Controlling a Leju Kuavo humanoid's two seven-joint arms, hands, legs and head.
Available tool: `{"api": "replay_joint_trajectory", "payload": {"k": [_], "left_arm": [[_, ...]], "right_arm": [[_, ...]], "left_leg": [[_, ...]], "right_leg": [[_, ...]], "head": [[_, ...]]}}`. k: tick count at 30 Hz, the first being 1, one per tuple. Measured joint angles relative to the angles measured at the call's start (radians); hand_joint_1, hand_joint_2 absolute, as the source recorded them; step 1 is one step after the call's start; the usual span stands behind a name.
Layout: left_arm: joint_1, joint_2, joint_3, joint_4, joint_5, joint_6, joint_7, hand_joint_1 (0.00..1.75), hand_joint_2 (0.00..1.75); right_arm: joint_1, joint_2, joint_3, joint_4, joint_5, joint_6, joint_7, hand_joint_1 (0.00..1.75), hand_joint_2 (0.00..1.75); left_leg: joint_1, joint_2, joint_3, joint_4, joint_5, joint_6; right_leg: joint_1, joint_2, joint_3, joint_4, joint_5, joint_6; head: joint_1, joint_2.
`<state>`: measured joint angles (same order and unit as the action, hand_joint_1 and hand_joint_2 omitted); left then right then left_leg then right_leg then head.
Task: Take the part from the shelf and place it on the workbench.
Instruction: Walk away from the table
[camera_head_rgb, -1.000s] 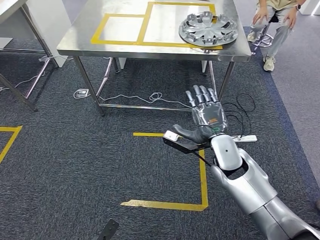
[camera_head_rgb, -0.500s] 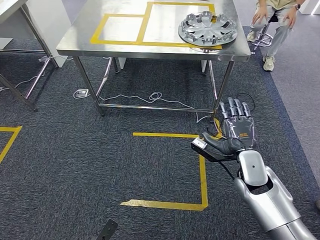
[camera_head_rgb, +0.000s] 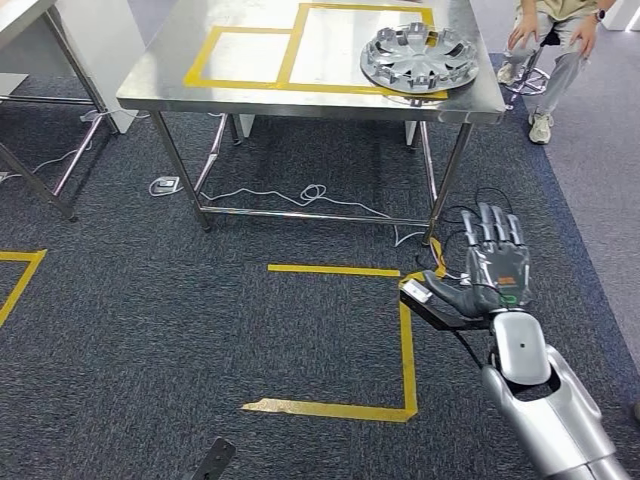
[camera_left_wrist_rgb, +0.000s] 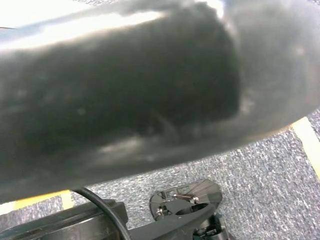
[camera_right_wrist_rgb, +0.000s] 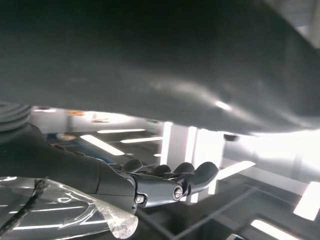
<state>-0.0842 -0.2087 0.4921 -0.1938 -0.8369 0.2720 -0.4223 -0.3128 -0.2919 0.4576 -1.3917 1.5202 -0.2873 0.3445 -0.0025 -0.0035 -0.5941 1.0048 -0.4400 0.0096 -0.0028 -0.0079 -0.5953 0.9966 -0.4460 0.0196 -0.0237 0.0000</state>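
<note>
- The right hand (camera_head_rgb: 494, 268), fingers spread and holding nothing, has dropped back to the near right.
- The wheel cover (camera_head_rgb: 419, 57) already lies on the workbench (camera_head_rgb: 151, 90); placing looks done.
- I cannot tell the left hand's state.

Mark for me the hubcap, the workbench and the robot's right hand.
hubcap (camera_head_rgb: 419, 57), head view, on its centre hub.
workbench (camera_head_rgb: 166, 80), head view, on bare steel near the front left corner.
right hand (camera_head_rgb: 494, 268), head view, on the back of the hand.
</note>
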Motion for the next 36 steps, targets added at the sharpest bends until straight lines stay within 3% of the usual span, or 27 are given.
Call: {"api": "replay_joint_trajectory", "payload": {"k": [4, 7, 8, 9, 11, 12, 16, 18, 21, 24, 28, 36], "left_arm": [[0.0, 0.0, 0.0, 0.0, 0.001, 0.001, 0.0, 0.0, 0.0], [0.003, 0.0, 0.0, 0.0, 0.004, 0.004, -0.002, 0.0, 0.0], [0.004, 0.001, 0.001, 0.0, 0.008, 0.008, -0.005, 0.0, 0.0], [0.007, 0.002, 0.004, 0.0, 0.016, 0.014, -0.009, 0.0, 0.0], [0.014, 0.003, 0.013, 0.0, 0.032, 0.027, -0.016, 0.0, 0.0], [0.017, 0.003, 0.018, 0.0, 0.037, 0.032, -0.018, 0.0, 0.0], [0.022, 0.004, 0.03, 0.0, 0.044, 0.04, -0.022, 0.0, 0.0], [0.024, 0.004, 0.035, 0.0, 0.045, 0.042, -0.023, 0.0, 0.0], [0.025, 0.004, 0.042, 0.0, 0.045, 0.044, -0.024, 0.0, 0.0], [0.025, 0.003, 0.045, 0.0, 0.045, 0.047, -0.024, 0.0, 0.0], [0.024, 0.003, 0.052, 0.0, 0.045, 0.054, -0.025, 0.0, 0.0], [0.023, 0.004, 0.062, 0.0, 0.042, 0.061, -0.025, 0.0, 0.0]], "right_arm": [[0.007, -0.004, -0.008, -0.004, 0.002, -0.004, 0.0, 0.0, 0.0], [0.066, -0.022, -0.064, -0.028, 0.01, -0.027, -0.004, 0.0, 0.0], [0.139, -0.034, -0.139, -0.056, 0.015, -0.055, -0.01, 0.0, 0.0], [0.251, -0.039, -0.272, -0.094, -0.002, -0.099, -0.046, 0.0, 0.0], [0.465, -0.024, -0.577, -0.161, -0.054, -0.179, -0.171, 0.0, 0.0], [0.526, 0.001, -0.717, -0.178, -0.084, -0.2, -0.265, 0.0, 0.0], [0.531, 0.131, -1.127, -0.188, -0.07, -0.176, -0.621, 0.0, 0.0], [0.501, 0.189, -1.309, -0.185, -0.052, -0.17, -0.734, 0.0, 0.0], [0.444, 0.256, -1.545, -0.161, -0.038, -0.181, -0.839, 0.0, 0.0], [0.391, 0.304, -1.724, -0.089, 0.0, -0.208, -0.858, 0.0, 0.0], [0.352, 0.363, -1.879, 0.048, 0.043, -0.251, -0.783, 0.0, 0.0], [0.359, 0.432, -1.916, 0.231, 0.051, -0.295, -0.605, 0.0, 0.0]], "left_leg": [[0.0, 0.0, 0.0, 0.0, 0.0, 0.0], [0.0, 0.0, -0.001, 0.0, -0.001, 0.001], [-0.001, -0.001, -0.002, 0.001, -0.001, 0.002], [-0.001, -0.002, -0.003, 0.001, -0.003, 0.004], [-0.001, -0.005, -0.005, 0.002, -0.005, 0.007], [-0.001, -0.006, -0.005, 0.002, -0.005, 0.008], [-0.002, -0.004, -0.005, 0.002, -0.006, 0.008], [-0.002, -0.004, -0.005, 0.002, -0.006, 0.008], [-0.002, -0.004, -0.004, 0.002, -0.006, 0.007], [-0.002, -0.003, -0.004, 0.002, -0.005, 0.007], [-0.002, -0.003, -0.003, 0.002, -0.005, 0.007], [-0.002, -0.001, -0.003, 0.002, -0.005, 0.007]], "right_leg": [[0.0, 0.0, 0.0, 0.0, 0.0, 0.0], [0.0, 0.0, 0.0, 0.0, -0.001, 0.001], [-0.001, -0.001, 0.0, 0.0, -0.001, 0.002], [-0.001, -0.002, 0.0, -0.001, -0.002, 0.003], [-0.002, -0.005, -0.001, -0.001, -0.004, 0.005], [-0.002, -0.005, -0.001, -0.001, -0.005, 0.006], [-0.002, -0.002, -0.002, -0.001, -0.005, 0.006], [-0.002, -0.003, -0.003, -0.001, -0.005, 0.006], [-0.002, -0.002, -0.002, -0.001, -0.005, 0.006], [-0.002, -0.001, -0.002, -0.001, -0.004, 0.006], [-0.002, 0.0, -0.002, -0.001, -0.004, 0.006], [-0.002, 0.002, -0.002, -0.001, -0.004, 0.006]], "head": [[0.0, 0.0], [0.0, 0.0], [0.0, 0.0], [0.0, 0.0], [0.0, 0.0], [0.0, 0.0], [0.0, 0.0], [0.0, 0.0], [0.0, 0.0], [0.0, 0.0], [0.0, 0.0], [0.0, 0.0]]}}
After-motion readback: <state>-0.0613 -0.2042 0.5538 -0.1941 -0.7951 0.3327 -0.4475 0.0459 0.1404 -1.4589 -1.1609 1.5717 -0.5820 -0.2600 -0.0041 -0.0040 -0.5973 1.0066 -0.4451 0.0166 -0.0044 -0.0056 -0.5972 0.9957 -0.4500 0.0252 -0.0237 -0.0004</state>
